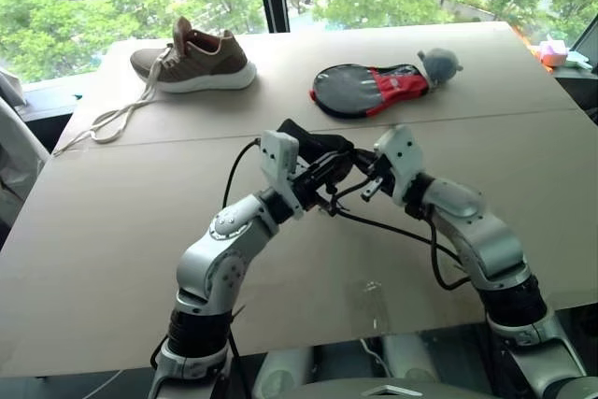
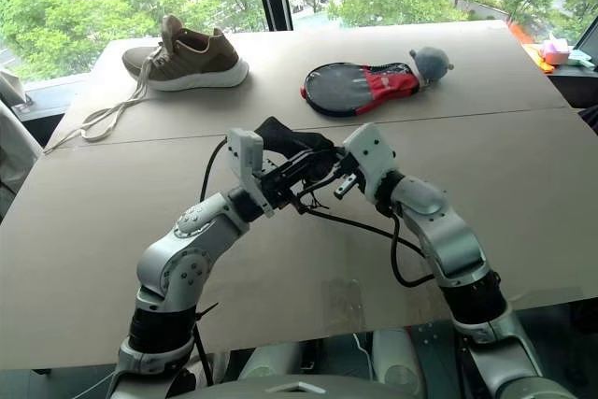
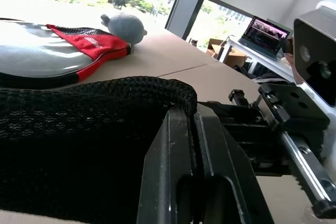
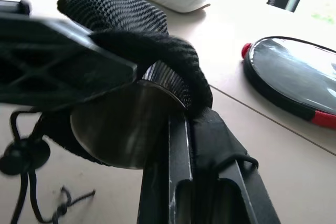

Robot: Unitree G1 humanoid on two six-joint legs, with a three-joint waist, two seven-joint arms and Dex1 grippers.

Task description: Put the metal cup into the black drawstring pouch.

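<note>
The black drawstring pouch (image 1: 311, 147) hangs above the middle of the table, held between my two grippers. My left gripper (image 1: 327, 178) is shut on the pouch's rim (image 3: 157, 90) from the left. From the right, my right gripper (image 1: 363, 173) is shut on the opposite fold of the rim (image 4: 194, 90). In the right wrist view the metal cup (image 4: 123, 127) shows as a shiny rounded wall inside the pouch's mouth, with the fabric wrapped over it. The pouch's cord and toggle (image 4: 23, 153) dangle below.
A brown shoe (image 1: 196, 61) with loose laces lies at the back left of the table (image 1: 103, 231). A grey-and-red paddle case (image 1: 369, 89) and a grey plush (image 1: 439, 64) lie at the back centre. A pink object (image 1: 553, 51) sits off the far right corner.
</note>
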